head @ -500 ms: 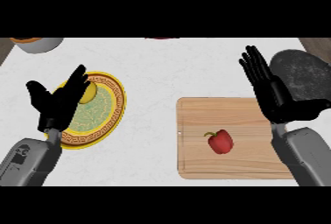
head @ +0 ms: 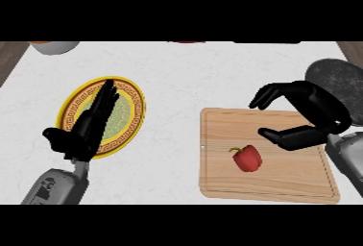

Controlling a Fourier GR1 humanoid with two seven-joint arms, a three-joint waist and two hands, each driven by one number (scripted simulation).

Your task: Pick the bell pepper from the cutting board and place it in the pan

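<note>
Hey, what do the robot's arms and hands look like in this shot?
The left forearm and right forearm are rounded grey casings, and the left one carries a small dark marking. The left hand and right hand are black, each with slim fingers and a thumb. No cables show.

A kitchen: a white marbled counter (head: 184,77) carries a wooden cutting board (head: 284,185) at five o'clock with a red bell pepper (head: 248,158) on it, a dark pan (head: 340,77) at two o'clock and a patterned plate (head: 137,105) at nine o'clock.

Counter (head: 212,72): plate (head: 129,115), cutting board (head: 284,185), perhaps pan (head: 339,77)
</note>
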